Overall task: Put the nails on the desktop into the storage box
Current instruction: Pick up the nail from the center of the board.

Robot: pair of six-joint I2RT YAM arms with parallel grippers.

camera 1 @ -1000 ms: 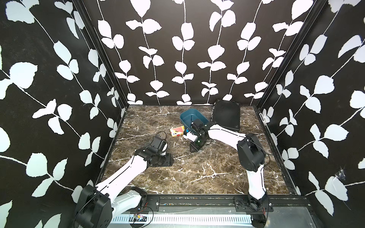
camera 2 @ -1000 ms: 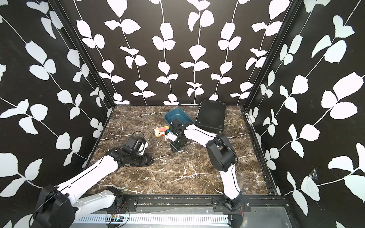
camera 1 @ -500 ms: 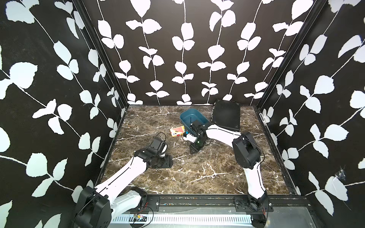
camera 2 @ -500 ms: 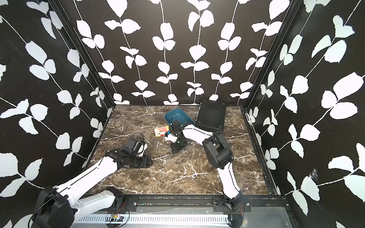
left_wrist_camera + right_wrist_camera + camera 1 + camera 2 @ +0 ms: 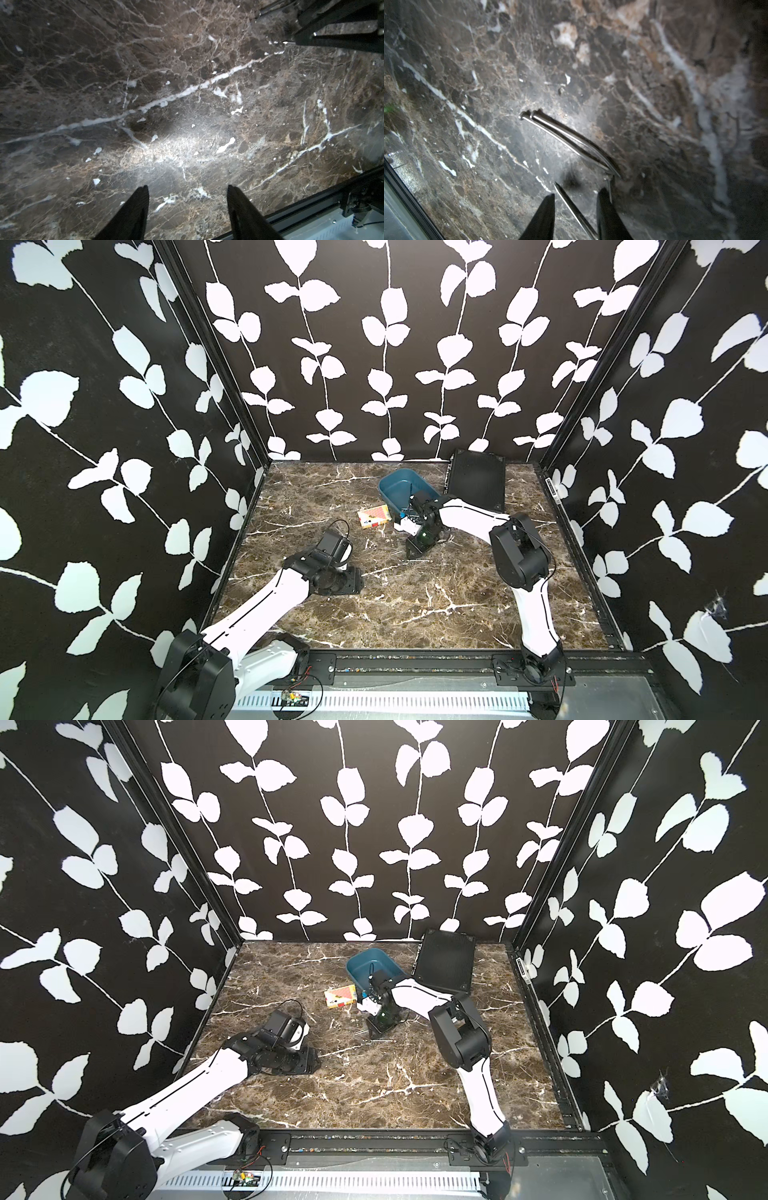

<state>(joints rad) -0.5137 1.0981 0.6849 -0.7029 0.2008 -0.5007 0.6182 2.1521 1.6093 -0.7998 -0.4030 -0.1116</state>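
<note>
Right claw point(image 5: 577, 192), parted and gripping nothing, hangs low over the table point(image 5: 415, 605) near the storage box point(image 5: 399, 489). Nails point(image 5: 550, 124) lie at its tips, outside the box. Left claw point(image 5: 187, 186) is parted and empty, farther off.

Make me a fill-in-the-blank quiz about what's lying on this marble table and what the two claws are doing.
1. Just ahead of the right gripper, ____ nails lie side by side on the desktop.
2. The left gripper is ____, with only bare desktop between its fingers.
3. The flat ribbed case next to the blue box is ____ in colour.

Missing words: two; open; black.
</note>
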